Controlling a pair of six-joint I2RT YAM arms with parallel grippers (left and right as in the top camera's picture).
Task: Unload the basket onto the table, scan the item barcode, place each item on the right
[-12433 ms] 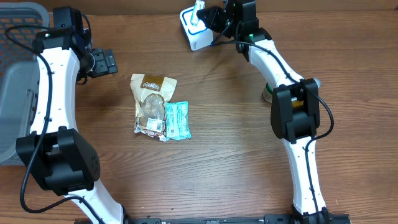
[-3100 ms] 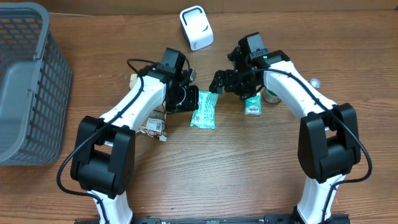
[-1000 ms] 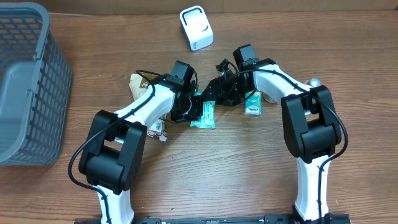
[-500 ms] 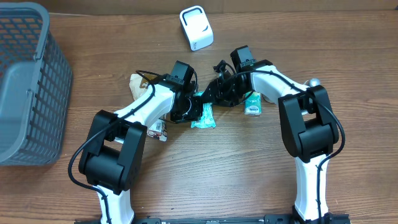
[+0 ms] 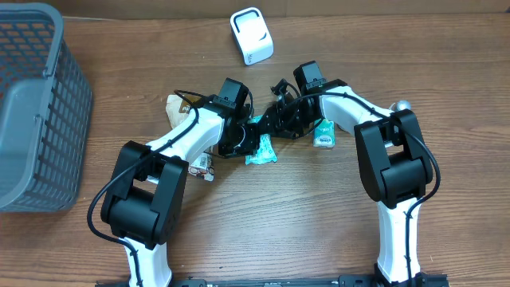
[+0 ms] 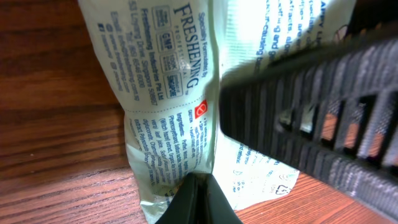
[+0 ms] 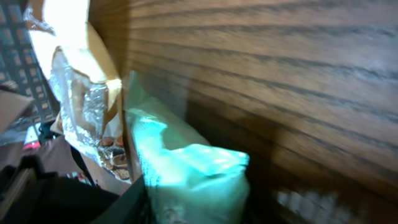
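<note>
Wood-grain table [image 5: 319, 223], brown and matt, carries 2 white arms that meet at its middle.

- Teal packet [image 5: 262, 149]: the task item, a soft glossy film pouch with fine print and a raised back seam. It sits mid-table, tilted, between the 2 grippers.
- Left gripper [image 5: 255, 141]: fingers pressed together, pinching the packet's seam.
- Left wrist view: a ribbed black part [image 6: 323, 118] lies across the packet [image 6: 168, 93]; owner cannot be told.
- Right gripper [image 5: 276, 121]: at the packet's upper end; whether it grips cannot be told.
- Second teal packet [image 5: 323, 134]: flat, just right of the grippers.
- Brown pouch [image 5: 177, 108]: crinkled, with a clear window, partly under the left arm.
- Grey mesh basket [image 5: 36, 104]: far left.
- White rounded scanner [image 5: 252, 36]: far edge.
</note>
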